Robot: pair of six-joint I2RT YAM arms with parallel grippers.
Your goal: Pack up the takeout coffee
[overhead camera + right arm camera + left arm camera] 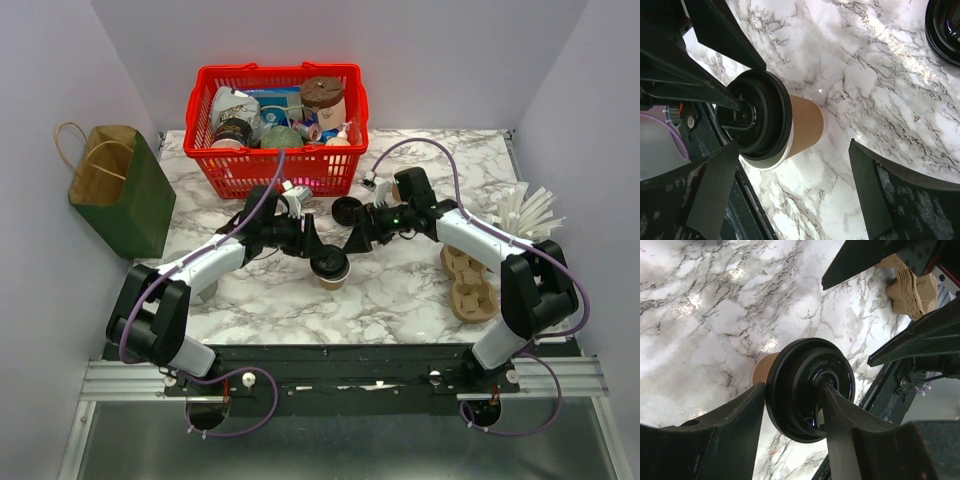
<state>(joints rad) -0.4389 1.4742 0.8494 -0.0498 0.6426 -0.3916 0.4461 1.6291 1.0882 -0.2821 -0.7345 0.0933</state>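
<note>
The takeout coffee cup [331, 277], tan kraft paper with a white rim, stands on the marble table just ahead of centre. A black lid [329, 264] sits on it, a little crooked, with the white rim showing below it in the right wrist view [771, 159]. My left gripper [311, 243] is part open at the black lid [800, 365]: one finger is at its outer edge and the other is in its centre. The cup wall [762, 371] shows behind the lid. My right gripper [357, 238] is open and empty, just right of the cup [805, 125].
A second black lid [347, 209] lies behind the cup. The brown pulp carrier [470, 285] lies at the right, with white sticks [525, 215] behind it. A red basket [200, 95] full of goods stands at the back. A green paper bag [125, 200] stands at the left edge.
</note>
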